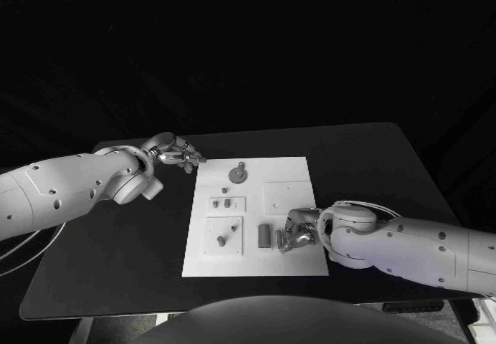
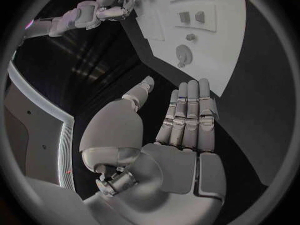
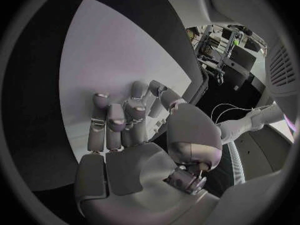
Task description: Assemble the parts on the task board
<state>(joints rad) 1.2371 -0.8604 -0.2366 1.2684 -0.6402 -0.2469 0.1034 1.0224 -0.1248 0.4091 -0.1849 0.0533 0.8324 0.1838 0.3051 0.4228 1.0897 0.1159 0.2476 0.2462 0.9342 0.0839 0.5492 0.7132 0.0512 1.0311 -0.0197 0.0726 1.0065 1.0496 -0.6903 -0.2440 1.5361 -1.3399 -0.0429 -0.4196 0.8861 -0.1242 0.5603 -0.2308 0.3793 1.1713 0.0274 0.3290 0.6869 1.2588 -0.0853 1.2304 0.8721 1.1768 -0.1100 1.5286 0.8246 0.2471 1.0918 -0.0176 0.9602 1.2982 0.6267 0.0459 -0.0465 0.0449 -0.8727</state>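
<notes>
The board (image 1: 289,179) lies mid-table (image 1: 124,265), with bare black margin along every edge. The left hand (image 1: 175,153) hovers empty, fingers straight, off the board's far left corner. The right hand (image 1: 297,229) curls on the board's right side beside a grey part (image 1: 264,236); whether it grips anything I cannot tell.

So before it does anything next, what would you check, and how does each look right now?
1. Left hand free: ok, fingers straight, holding nothing, beside the task board's far left corner.
2. Right hand grip: cannot tell; fingers curl down over the board beside a grey part.
3. Round disc part undisturbed: ok, lies on the board.
4. Board flat on the black table: ok.
</notes>
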